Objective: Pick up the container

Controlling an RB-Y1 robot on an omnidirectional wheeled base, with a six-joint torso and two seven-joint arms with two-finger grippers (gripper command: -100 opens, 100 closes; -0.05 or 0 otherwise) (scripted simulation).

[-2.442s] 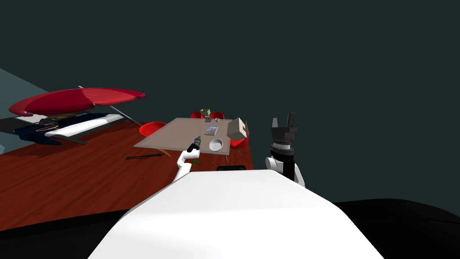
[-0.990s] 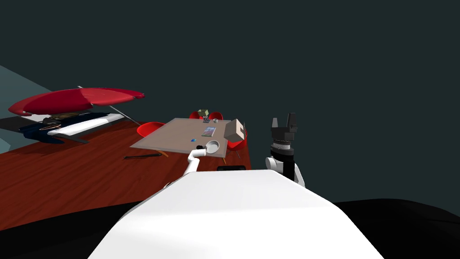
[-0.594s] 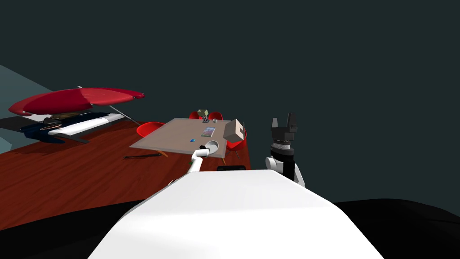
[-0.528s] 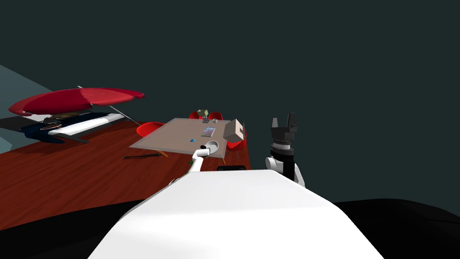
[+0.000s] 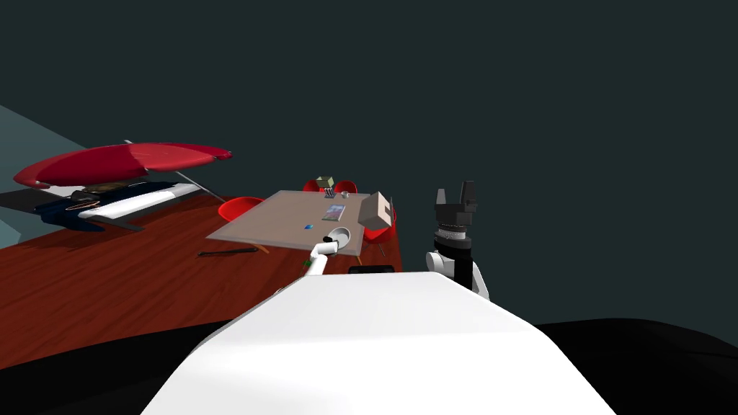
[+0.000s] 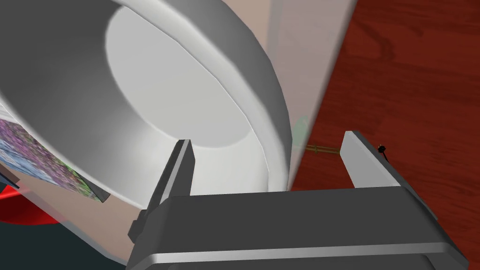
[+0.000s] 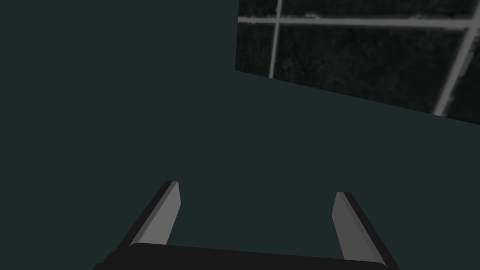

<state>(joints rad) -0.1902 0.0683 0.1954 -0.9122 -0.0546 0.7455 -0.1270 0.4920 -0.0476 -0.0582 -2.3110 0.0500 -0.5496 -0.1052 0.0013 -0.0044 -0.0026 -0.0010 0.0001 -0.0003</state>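
table sits mid-frame in the head view, bowl right at its near edge. left gripper is wide, straddling the rim; right gripper wide too, idle. a skewed pinch could tip the bowl off. earlier the left gripper hung left of it.

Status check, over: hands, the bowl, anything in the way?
Left hand open, fingers straddling the wall of the bowl at the table edge. Right hand open, held up, off the table. Nothing blocking the grasp.
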